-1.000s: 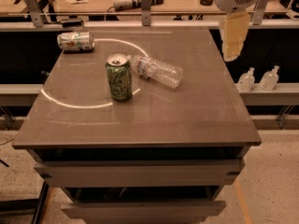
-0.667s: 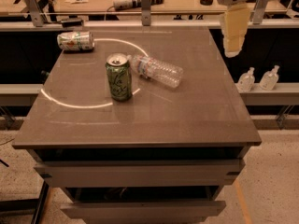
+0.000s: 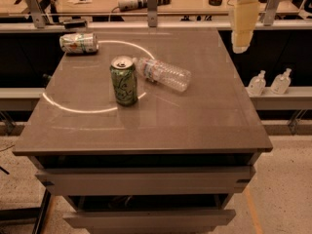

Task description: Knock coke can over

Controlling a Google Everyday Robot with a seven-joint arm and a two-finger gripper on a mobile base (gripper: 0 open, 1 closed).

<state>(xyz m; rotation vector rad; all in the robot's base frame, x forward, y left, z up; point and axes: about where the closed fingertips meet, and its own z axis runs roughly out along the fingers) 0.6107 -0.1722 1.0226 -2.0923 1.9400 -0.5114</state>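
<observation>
One gripper (image 3: 239, 47), cream-coloured, hanging at a slant from the arm at the upper right. It sits above the table's (image 3: 195, 126) far right corner and touches nothing (whether it is open or closed we cannot tell).

One green can (image 3: 123, 80), upright, left of the table's centre and well apart from the gripper. It is the only can standing, and we cannot read its label.

One clear plastic bottle (image 3: 163, 73), on its side just right of the green can, with its cap end near the can's top.

One second can (image 3: 79, 42), on its side at the far left corner.

One pale ring (image 3: 73, 108) on the tabletop, its arc passing the green can's base.

Two small pump bottles (image 3: 257, 83) (image 3: 281, 81) on a ledge to the right, below the tabletop.

Against the earlier frames, we record the gripper shifted a little sideways, at about the same height. Both cans and the bottle lie where they did.
</observation>
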